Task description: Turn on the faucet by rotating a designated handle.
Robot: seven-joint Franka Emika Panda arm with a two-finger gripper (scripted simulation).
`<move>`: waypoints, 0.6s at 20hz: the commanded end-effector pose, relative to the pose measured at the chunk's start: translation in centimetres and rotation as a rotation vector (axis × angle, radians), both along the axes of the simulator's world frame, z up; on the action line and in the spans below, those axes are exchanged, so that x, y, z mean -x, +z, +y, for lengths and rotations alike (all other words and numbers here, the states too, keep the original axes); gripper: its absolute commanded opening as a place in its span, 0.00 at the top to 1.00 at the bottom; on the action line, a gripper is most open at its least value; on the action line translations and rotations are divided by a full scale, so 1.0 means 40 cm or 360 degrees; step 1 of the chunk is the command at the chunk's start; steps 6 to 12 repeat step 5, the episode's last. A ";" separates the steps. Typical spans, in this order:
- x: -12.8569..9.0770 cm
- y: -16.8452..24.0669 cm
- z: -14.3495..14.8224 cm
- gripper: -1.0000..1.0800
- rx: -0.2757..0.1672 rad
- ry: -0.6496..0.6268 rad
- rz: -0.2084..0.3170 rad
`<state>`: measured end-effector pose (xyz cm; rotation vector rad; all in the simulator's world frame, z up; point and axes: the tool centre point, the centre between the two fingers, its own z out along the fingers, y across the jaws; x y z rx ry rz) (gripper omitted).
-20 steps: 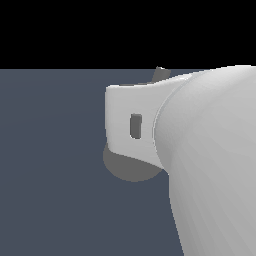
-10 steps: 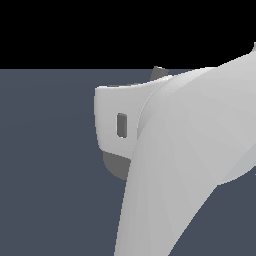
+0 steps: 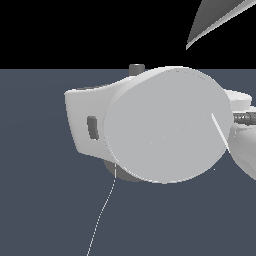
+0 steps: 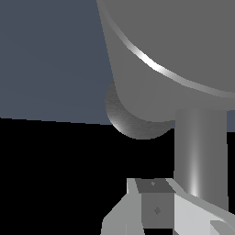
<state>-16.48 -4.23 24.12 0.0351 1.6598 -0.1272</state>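
In the wrist view the faucet (image 4: 183,50) fills the upper part as a thick matte grey cylinder, with its darker round base (image 4: 131,121) behind it. The handle (image 4: 198,151) is a straight grey rod running from the cylinder down to my gripper (image 4: 160,206). One grey fingertip (image 4: 153,202) sits right beside the rod, and I cannot tell whether it touches. The jaw gap is hidden. In the exterior view my white arm (image 3: 165,125) covers nearly all of the faucet. Only a grey stub (image 3: 136,69) and a sliver of the dark base (image 3: 120,174) show.
The faucet stands on a flat dark blue-grey floor (image 3: 40,200). Another white arm link (image 3: 220,17) crosses the exterior view's upper right. A ribbed grey part (image 3: 246,118) sticks out at the exterior view's right edge.
In the exterior view my white arm has swung, and a round link end now faces the camera. It covers more of the faucet's dark base than before.
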 end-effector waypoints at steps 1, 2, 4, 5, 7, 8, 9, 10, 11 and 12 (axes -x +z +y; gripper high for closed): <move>-0.022 0.100 0.101 1.00 -0.0077 0.0091 -0.0124; -0.023 0.104 0.108 1.00 -0.0076 0.0094 -0.0130; -0.025 0.112 0.122 1.00 -0.0074 0.0098 -0.0142; -0.025 0.112 0.122 1.00 -0.0074 0.0098 -0.0142; -0.025 0.112 0.122 1.00 -0.0074 0.0098 -0.0142; -0.025 0.112 0.122 1.00 -0.0074 0.0098 -0.0142; -0.025 0.112 0.122 1.00 -0.0074 0.0098 -0.0142; -0.025 0.112 0.122 1.00 -0.0074 0.0098 -0.0142; -0.025 0.112 0.122 1.00 -0.0074 0.0098 -0.0142; -0.025 0.112 0.122 1.00 -0.0074 0.0098 -0.0142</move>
